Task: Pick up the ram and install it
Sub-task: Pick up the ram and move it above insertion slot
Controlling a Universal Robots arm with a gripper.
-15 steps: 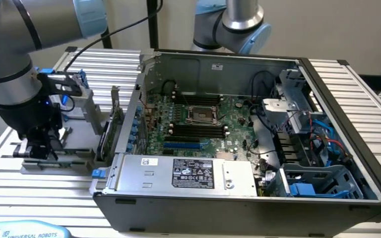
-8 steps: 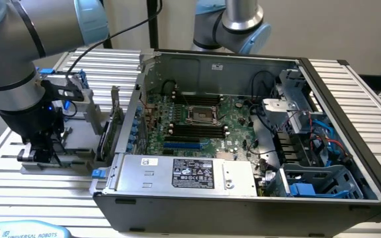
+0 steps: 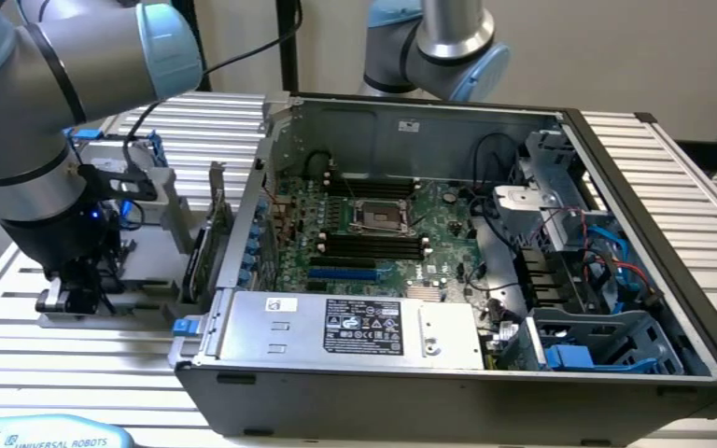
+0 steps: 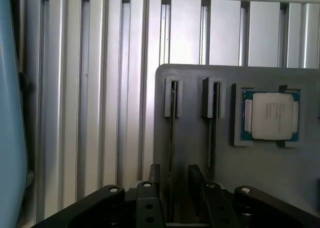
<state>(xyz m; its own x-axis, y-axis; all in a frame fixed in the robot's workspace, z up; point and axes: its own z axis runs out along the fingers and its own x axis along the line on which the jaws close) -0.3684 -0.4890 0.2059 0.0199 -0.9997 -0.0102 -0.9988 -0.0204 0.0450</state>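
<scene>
Beside the open computer case [image 3: 458, 397], on the exterior view's left, the gripper [image 3: 75, 297] hangs low over a grey holder [image 3: 147, 278] on the slatted aluminium table [image 3: 85, 373]. A green card with a metal bracket [image 3: 216, 233] stands between the holder and the case wall. Inside the case are the motherboard [image 3: 440, 210], with black slots [image 3: 365, 247] next to the bare processor socket [image 3: 377, 217], and a silver power supply [image 3: 346, 327] nearer the camera.

In the wrist view the holder carries two thin sticks standing on edge, each in its own groove, and one square silver processor chip [image 4: 271, 115] in a recess beside them. The ram [image 4: 172, 138] is the stick farther from the chip. The second stick [image 4: 212, 138] stands between the ram and the chip.

The gripper's two fingers [image 4: 155, 177] are apart, one on each side of the ram. A gap shows on both sides, so they clamp nothing.
</scene>
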